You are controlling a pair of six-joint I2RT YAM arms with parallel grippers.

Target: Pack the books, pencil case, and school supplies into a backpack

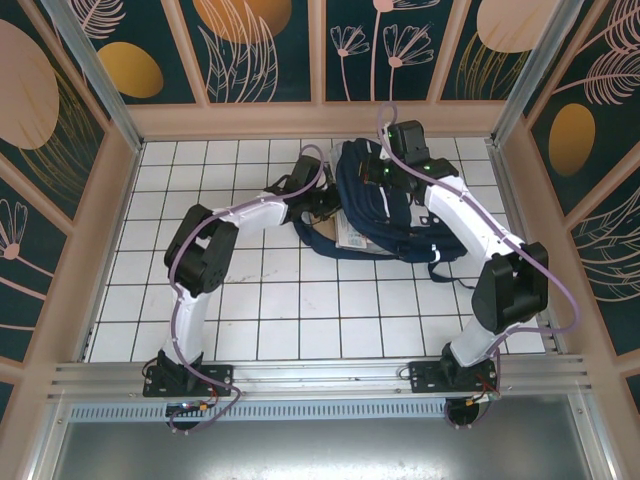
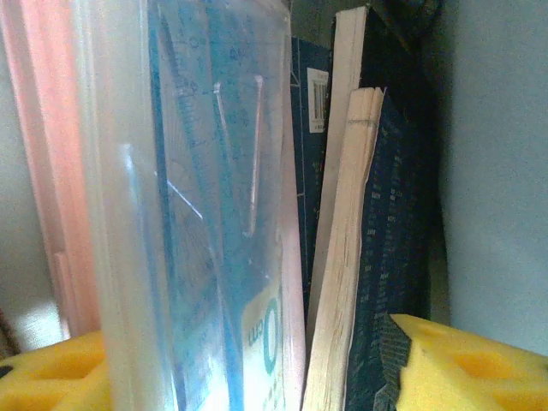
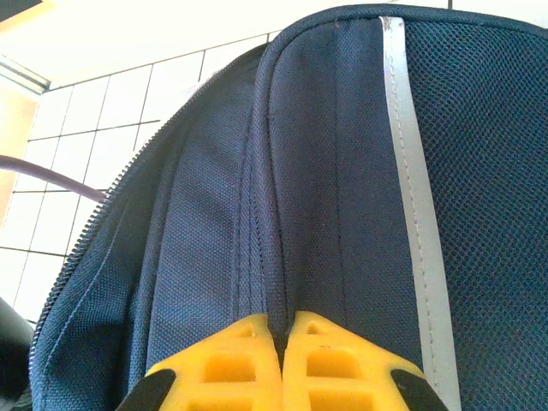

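The backpack (image 1: 362, 210) lies at the far middle of the table (image 1: 250, 300), a fabric fold pinched in the closed right gripper (image 3: 281, 347), probably to hold its mouth open, while the left gripper (image 2: 257, 368), jaws apart, sits apparently inside beside the clear packet (image 2: 214, 214) and books (image 2: 377, 257).

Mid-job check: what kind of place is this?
Probably a staged robot test cell: a white tiled table, painted leaf-pattern wall panels around it, and a metal rail along the near edge.

clear packet (image 2: 205, 214): blurred, cut off top and bottom | books (image 2: 377, 257): lower ends cut off
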